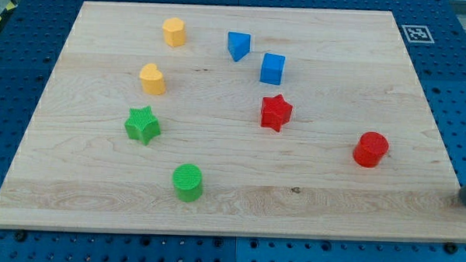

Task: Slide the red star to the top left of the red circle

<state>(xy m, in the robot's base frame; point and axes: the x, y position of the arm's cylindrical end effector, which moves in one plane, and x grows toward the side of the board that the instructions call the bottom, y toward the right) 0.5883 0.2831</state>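
The red star (275, 112) lies near the middle of the wooden board (337, 41). The red circle (370, 149) lies to the star's lower right, near the board's right edge. The star sits well to the left of the circle and a little higher. My tip (463, 200) shows as a dark end at the view's right edge, just off the board's lower right side. It is to the right of and below the red circle, and touches no block.
A blue cube (272, 68) and a blue triangle block (238, 46) lie above the red star. A yellow hexagon (174, 32), a yellow heart (152, 79), a green star (143, 125) and a green circle (188, 182) lie on the left half.
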